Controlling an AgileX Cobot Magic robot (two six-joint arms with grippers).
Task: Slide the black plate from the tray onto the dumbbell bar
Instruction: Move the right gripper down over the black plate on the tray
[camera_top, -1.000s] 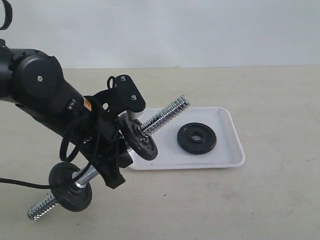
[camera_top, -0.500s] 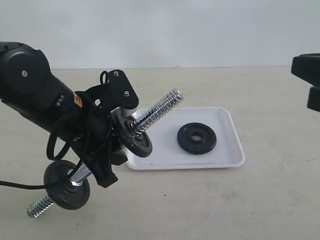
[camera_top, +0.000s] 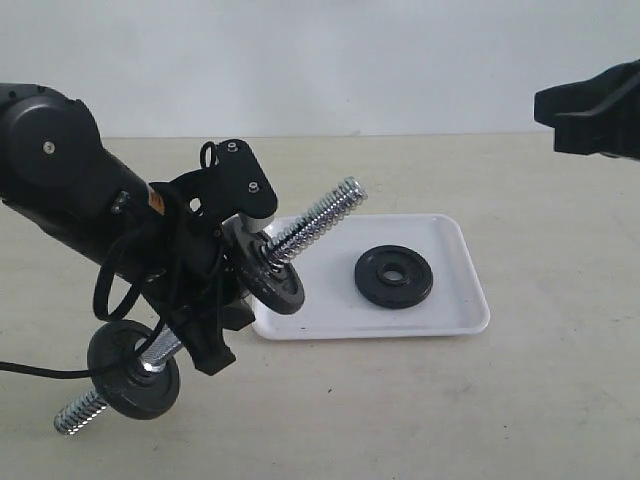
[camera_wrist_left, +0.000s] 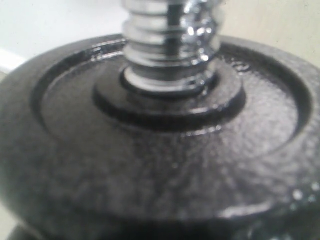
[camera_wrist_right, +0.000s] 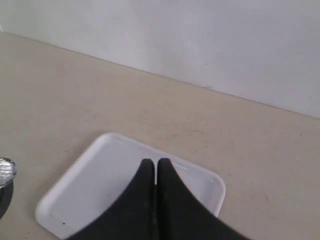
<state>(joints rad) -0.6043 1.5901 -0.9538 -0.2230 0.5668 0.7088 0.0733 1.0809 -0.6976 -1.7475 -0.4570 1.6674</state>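
The black plate (camera_top: 393, 276) lies flat on the white tray (camera_top: 455, 312), right of its middle. My left gripper (camera_top: 205, 318) is shut on the dumbbell bar (camera_top: 312, 220), held tilted off the table, its upper threaded end over the tray's left part. One black disc (camera_top: 270, 276) sits on the bar near the tray, another (camera_top: 133, 371) near the lower end. The left wrist view shows only that near disc (camera_wrist_left: 150, 165) and the thread (camera_wrist_left: 170, 40). My right gripper (camera_top: 548, 106) hangs shut, high at the right. Its tips (camera_wrist_right: 156, 162) hide the plate above the tray (camera_wrist_right: 75, 187).
A black cable (camera_top: 40, 371) runs across the beige table at the lower left. A white wall stands behind the table. The bar's chrome end (camera_wrist_right: 6, 171) shows at the edge of the right wrist view.
The left arm lifted and pulled the bar slightly left, then held still. The right gripper came into view at the upper right and moved further left.
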